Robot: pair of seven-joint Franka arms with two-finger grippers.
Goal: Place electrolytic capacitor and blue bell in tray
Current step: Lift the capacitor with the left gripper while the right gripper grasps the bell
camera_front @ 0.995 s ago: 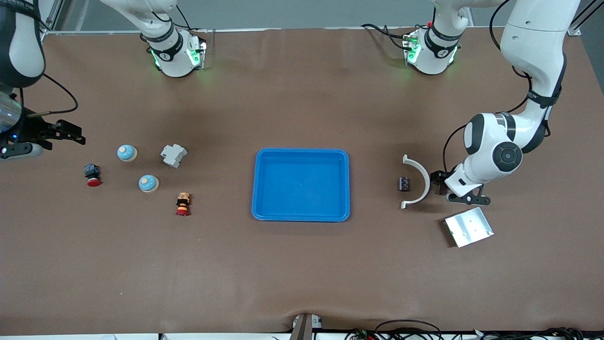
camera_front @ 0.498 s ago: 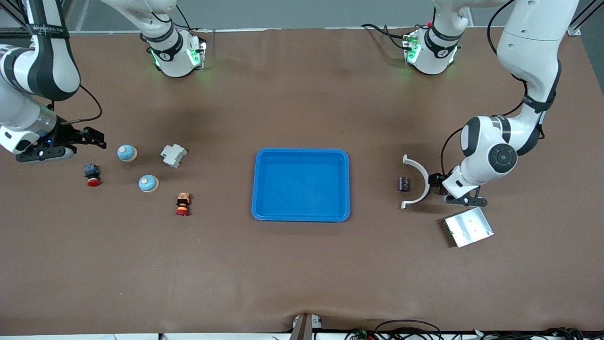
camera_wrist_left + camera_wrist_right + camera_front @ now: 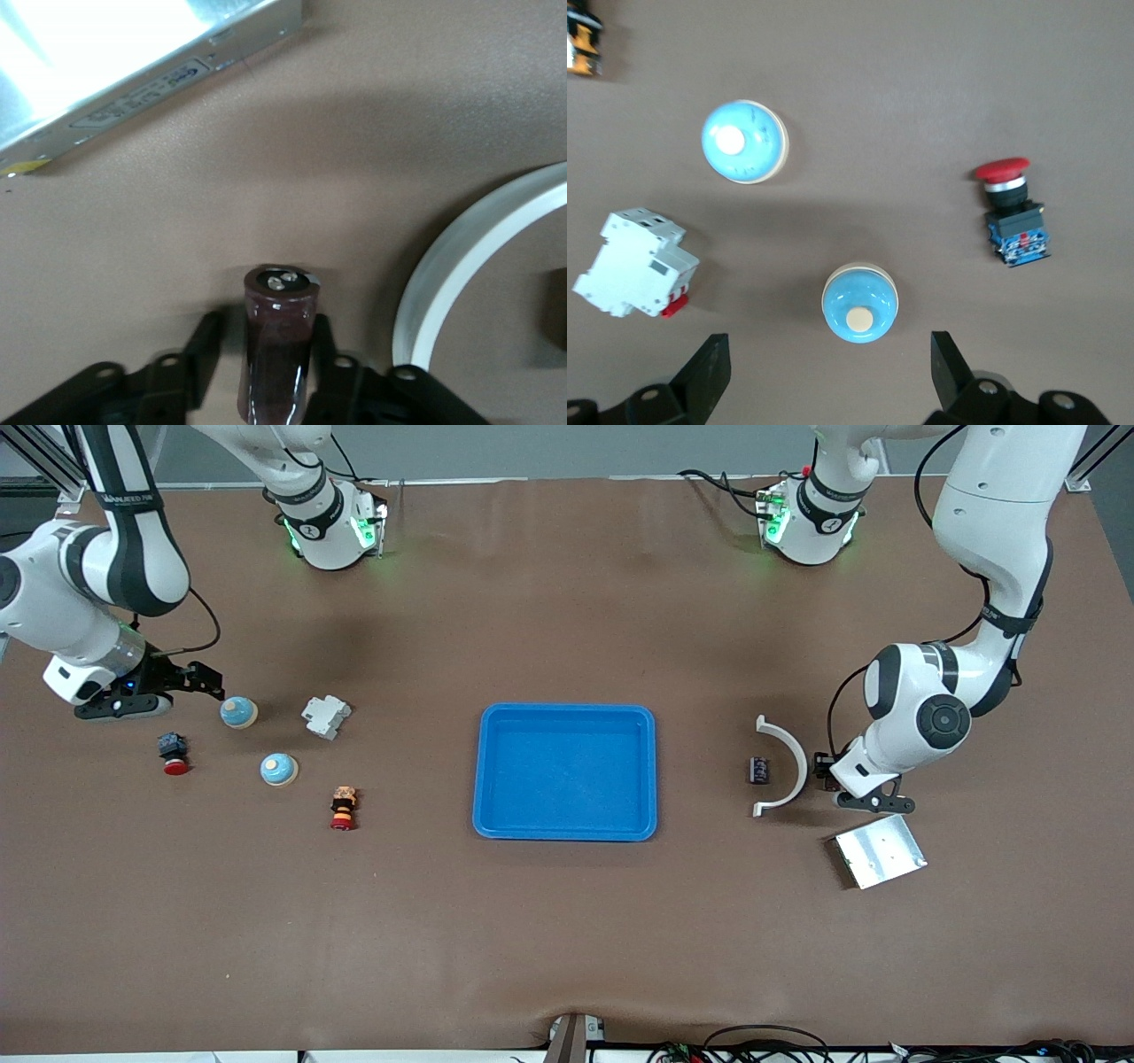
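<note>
Two round blue bells with cream bases sit toward the right arm's end of the table, one (image 3: 238, 712) farther from the front camera than the other (image 3: 279, 769), among two red-capped push buttons (image 3: 174, 752) (image 3: 343, 808) and one white circuit breaker (image 3: 325, 716). The single shallow bright-blue plastic tray (image 3: 565, 771) lies mid-table with bare brown surface all round it. The left gripper (image 3: 263, 376) closes its fingers on one dark cylindrical electrolytic capacitor (image 3: 278, 341) between a white curved plastic piece (image 3: 784, 765) and a silvery metal plate (image 3: 879, 851) whose label is unreadable, while the right gripper (image 3: 824, 372) hangs wide open and empty over the farther bell.
</note>
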